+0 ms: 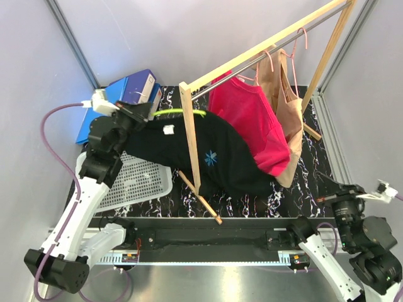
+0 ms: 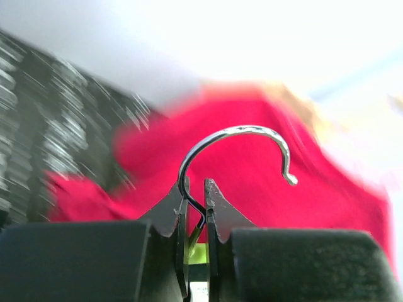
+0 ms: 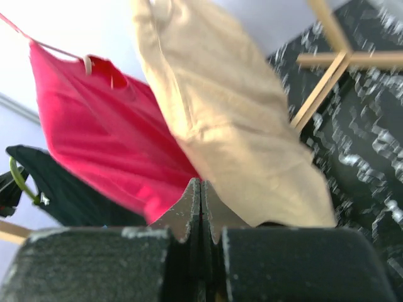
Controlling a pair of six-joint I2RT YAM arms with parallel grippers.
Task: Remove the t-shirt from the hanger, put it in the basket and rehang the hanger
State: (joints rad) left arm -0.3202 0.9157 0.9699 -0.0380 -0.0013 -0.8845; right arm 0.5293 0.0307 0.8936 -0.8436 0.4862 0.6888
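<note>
At the far left, a white perforated plastic basket [image 1: 141, 179] is sitting on the black marbled counter [image 1: 264, 201], with a blue rectangular box [image 1: 129, 88] lying behind it. Above the basket, the left tool [image 1: 137, 112] [image 2: 195, 189] is pinching its fingers tight on the silver wire hook [image 2: 239, 130] of a lime-green plastic hanger [image 1: 182, 112] [image 3: 19, 179]. The black cotton t-shirt [image 1: 201, 154] [image 3: 69, 192] is hanging on that hanger just right of the tool, draping across the light wooden rack post [image 1: 190, 135]. Further right, a red short-sleeved t-shirt [image 1: 249, 119] [image 2: 252, 182] [image 3: 101, 126] and a tan fabric shirt [image 1: 286, 100] [image 3: 220, 126] are hanging on the rack. The right tool [image 3: 201, 189] is holding its fingers pressed together on nothing, well apart from the black shirt.
</note>
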